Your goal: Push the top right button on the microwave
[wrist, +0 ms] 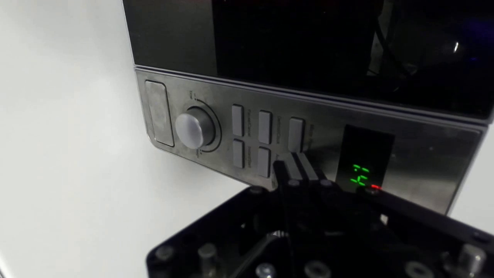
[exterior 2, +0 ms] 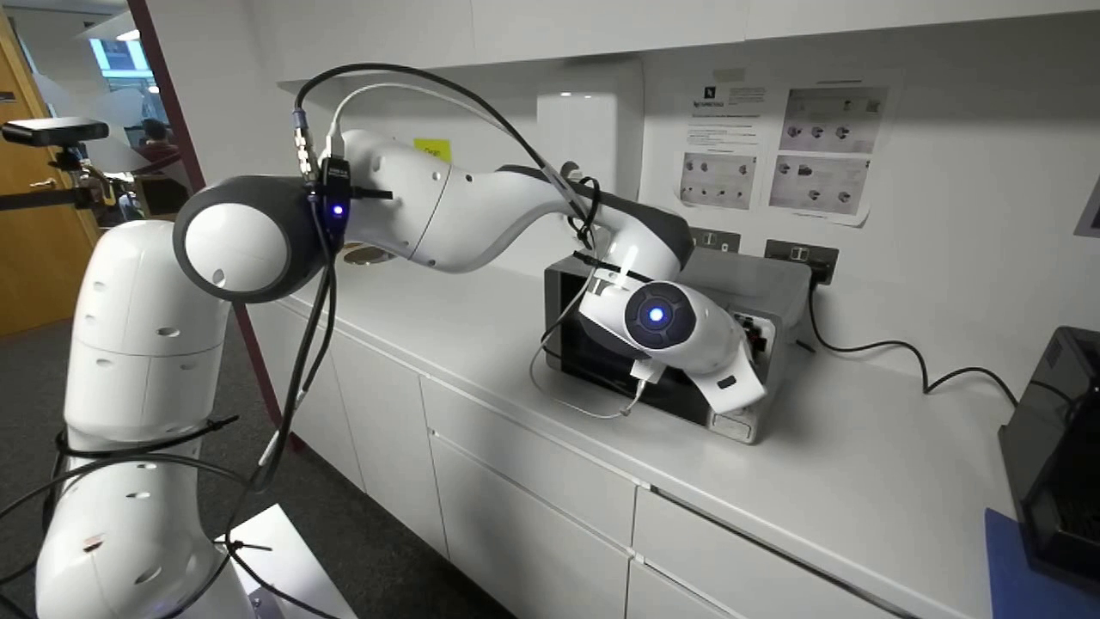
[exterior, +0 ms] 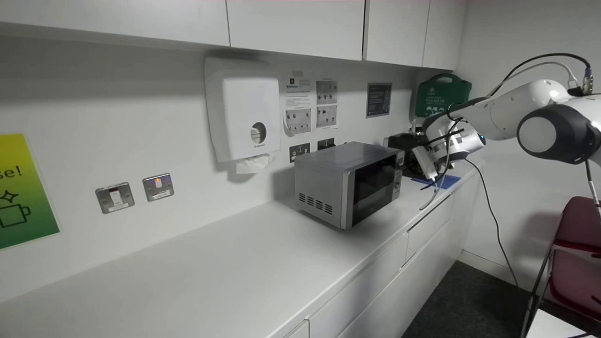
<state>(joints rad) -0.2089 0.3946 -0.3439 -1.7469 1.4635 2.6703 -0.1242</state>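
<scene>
The microwave is a grey metal box (exterior: 324, 185) with a dark glass window. It stands on the counter in both exterior views (exterior 2: 760, 275). In the wrist view its button panel (wrist: 324, 131) appears turned sideways, with the lit green display (wrist: 364, 162) at the right and the round knob (wrist: 195, 127) at the left. My gripper (wrist: 296, 164) is shut, fingertips together and empty. The fingertips are at the panel beside the top-left button (wrist: 296, 134), covering the place of the top right button. I cannot tell whether they touch. In an exterior view the wrist hides most of the gripper.
A black appliance (exterior 2: 1061, 447) and a blue sheet (exterior 2: 1031, 559) are farther along the counter (exterior 2: 876, 447). A black power cable (exterior 2: 902, 346) runs along the wall. A white dispenser (exterior: 249, 112) hangs behind the microwave, below wall cupboards (exterior: 296, 28).
</scene>
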